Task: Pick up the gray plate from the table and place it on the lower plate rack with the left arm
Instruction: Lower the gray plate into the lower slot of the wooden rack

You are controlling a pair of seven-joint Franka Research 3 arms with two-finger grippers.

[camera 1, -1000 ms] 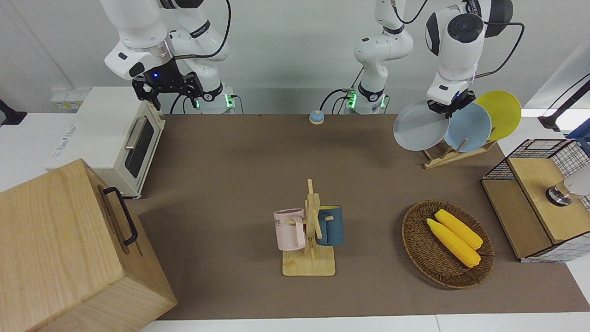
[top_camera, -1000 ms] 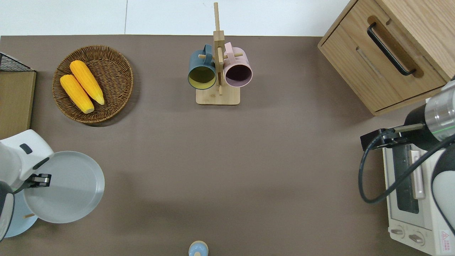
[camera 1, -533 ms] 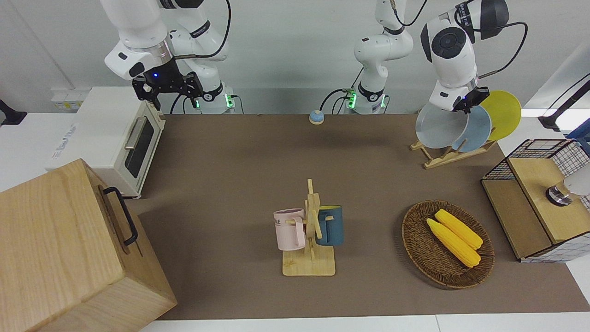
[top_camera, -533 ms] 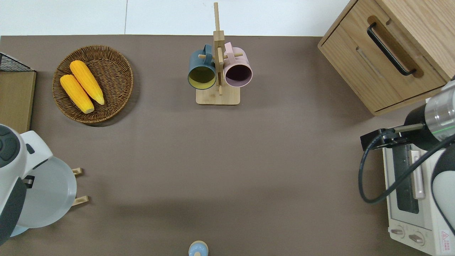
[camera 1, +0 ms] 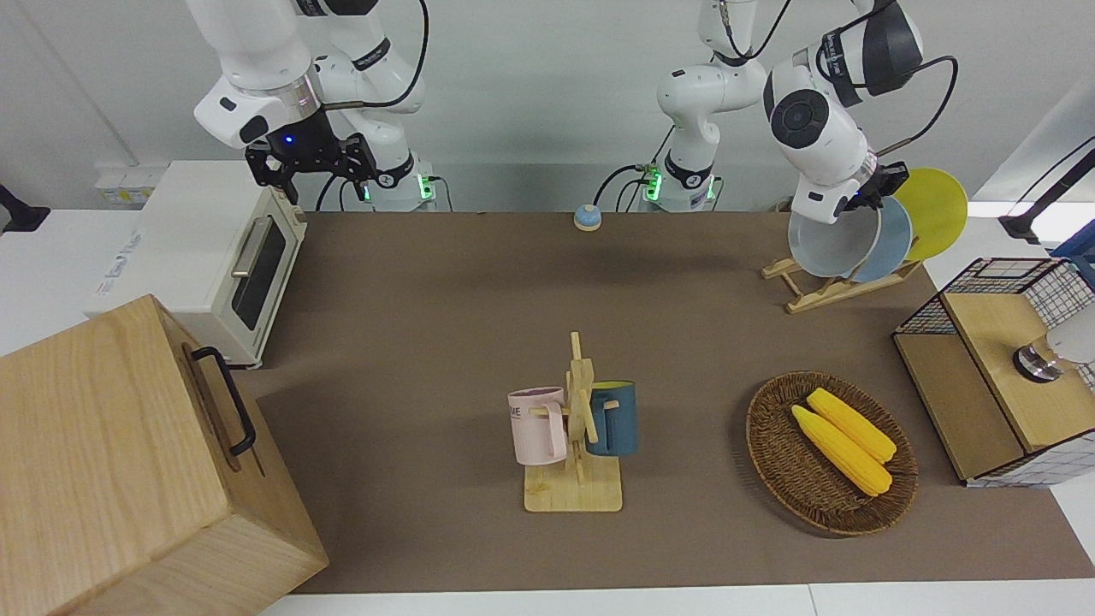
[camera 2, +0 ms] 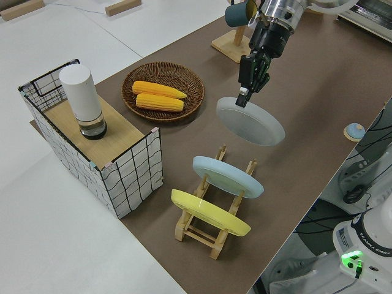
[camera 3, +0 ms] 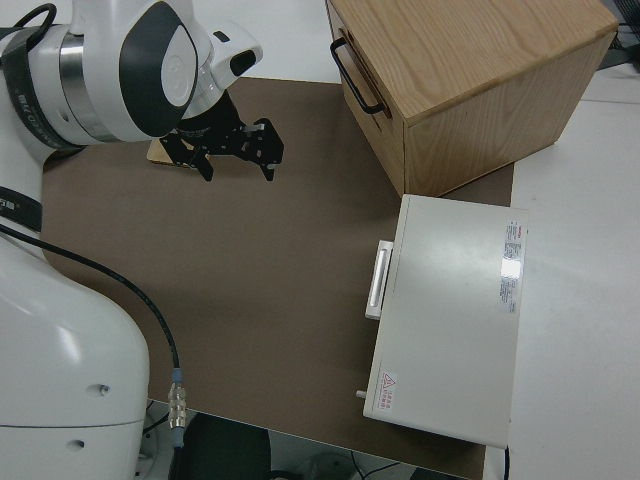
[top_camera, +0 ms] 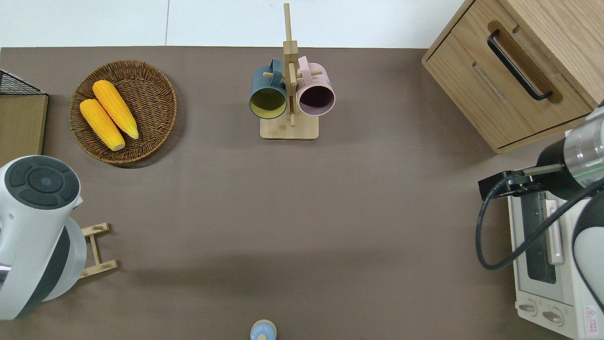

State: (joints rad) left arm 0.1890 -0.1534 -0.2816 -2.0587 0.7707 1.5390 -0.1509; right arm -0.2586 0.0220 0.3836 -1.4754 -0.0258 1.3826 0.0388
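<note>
Brown table (camera 1: 445,282), left gripper (camera 2: 244,98) clamping gray plate (camera 2: 250,120) over lower plate rack (camera 2: 215,202); right arm parked

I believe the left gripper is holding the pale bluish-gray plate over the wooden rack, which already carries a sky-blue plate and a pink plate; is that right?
Not quite: the second plate on the slanted light-wood rack is yellow, not pink, as the left side view shows. The rest holds: the left gripper holds the pale bluish-gray plate over that rack, beside the sky-blue plate.
</note>
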